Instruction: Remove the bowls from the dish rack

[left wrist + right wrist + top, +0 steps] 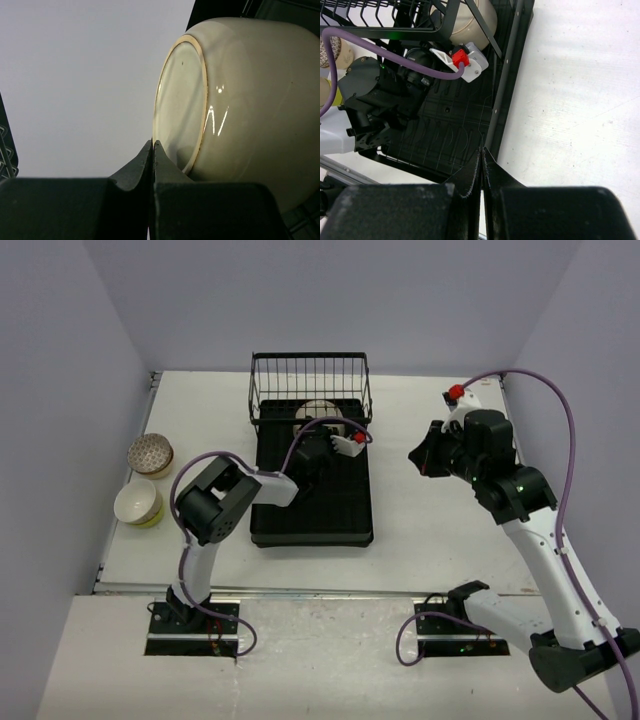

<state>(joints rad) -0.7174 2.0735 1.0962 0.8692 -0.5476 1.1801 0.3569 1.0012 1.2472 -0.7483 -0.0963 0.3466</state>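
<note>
One cream bowl (250, 100) is being shown standing upside down inside the dish rack (330, 515), at the far end beneath the wire basket (310, 375). Its ringed foot is being seen by the left wrist camera, and light is being reflected off its glazed wall. Nothing is being gripped by the left gripper (152, 147): its two black fingers are being pressed flat together. Their tips are being pointed at the edge of the bowl's foot ring, so close that contact cannot be told from the left wrist view. The left arm is being stretched over the rack's gridded floor, and a purple cable (395, 55) is being run along it to a white fitting with a red part just beside the bowl. Two more bowls are being shown outside the rack on the white table (440, 530), near its left edge and well apart from the rack. These are a patterned bowl (151, 453) farther back and a lime-yellow bowl (138, 503) just beside it toward the near edge, both standing upright. The right gripper (482, 152) is likewise being shown closed on nothing, its fingers pressed together. It is being hung to the right of the rack, and in the right wrist view its tips are being lined up with the rack's right rim, bare table lying beyond.
</note>
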